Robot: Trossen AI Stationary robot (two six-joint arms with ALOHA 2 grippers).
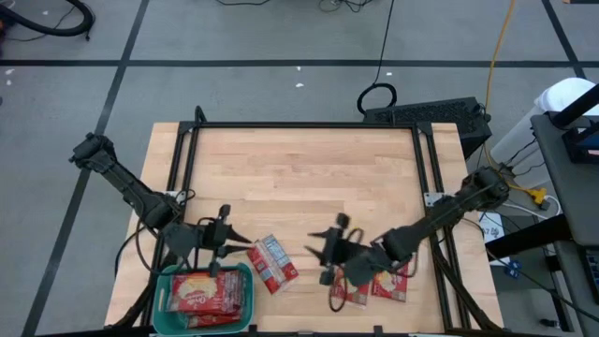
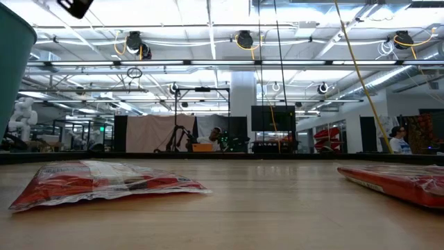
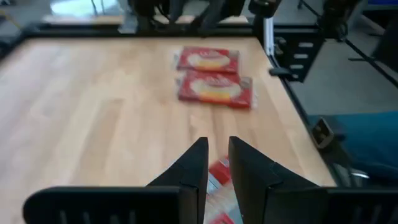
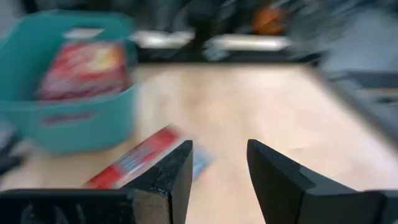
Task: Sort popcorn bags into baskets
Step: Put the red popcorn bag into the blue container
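The teal basket (image 1: 165, 298) stands at the near left edge with several red popcorn bags (image 1: 208, 294) lying in it; the right wrist view shows the basket (image 4: 68, 121) too. One bag (image 1: 272, 263) lies flat on the table just right of the basket. Two more bags (image 1: 382, 285) lie flat side by side at the near right. My left gripper (image 1: 241, 246) hovers at the basket's far right corner, pointing right, narrowly open and empty (image 3: 217, 163). My right gripper (image 1: 318, 253) hovers between the loose bag and the pair, pointing left, open and empty (image 4: 219, 163).
A black metal frame (image 1: 299, 125) borders the wooden table top at the far side and along both sides. Bare wood fills the far half of the table (image 1: 299, 173). In the low view, the loose bag (image 2: 104, 182) and one of the pair (image 2: 402, 182) lie on the table.
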